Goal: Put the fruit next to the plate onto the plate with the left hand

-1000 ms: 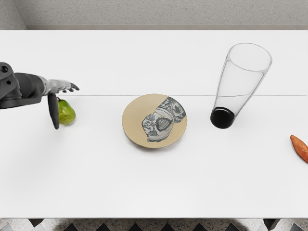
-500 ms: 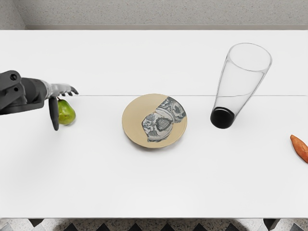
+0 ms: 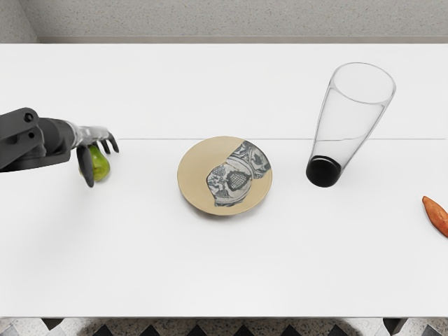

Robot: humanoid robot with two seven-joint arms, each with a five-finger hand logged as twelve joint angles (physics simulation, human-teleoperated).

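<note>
Green pear (image 3: 103, 167) beside the patterned plate (image 3: 192, 172), apparently clasped by the left hand (image 3: 94, 143).

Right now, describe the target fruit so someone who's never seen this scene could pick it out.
On the white table, look left of the tan patterned plate in the middle. Partly behind the left hand sits a small green pear, the only green thing there; the orange item lies at the far right edge.
</note>
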